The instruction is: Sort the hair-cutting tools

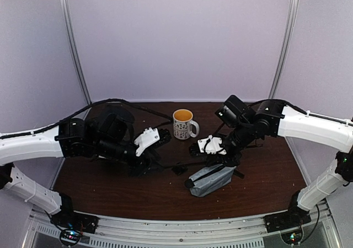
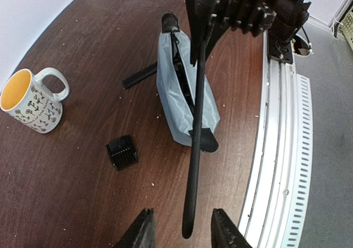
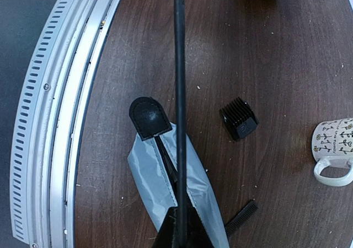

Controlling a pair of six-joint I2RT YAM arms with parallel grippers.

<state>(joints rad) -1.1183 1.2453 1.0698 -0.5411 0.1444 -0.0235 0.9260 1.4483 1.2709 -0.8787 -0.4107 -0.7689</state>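
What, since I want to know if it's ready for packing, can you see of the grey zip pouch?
The grey zip pouch looks like soft shiny fabric and rests zip-up on the brown table. Its black zip looks open, with a rounded black tab at each end. A black comb pokes out at its far side. A long thin comb passes above it.

A grey pouch (image 1: 212, 180) lies on the dark wood surface (image 1: 265, 171), zip uppermost, with a black tab at one end. A patterned mug (image 1: 183, 124), yellow inside, stands upright behind it, apart, handle pointing right.
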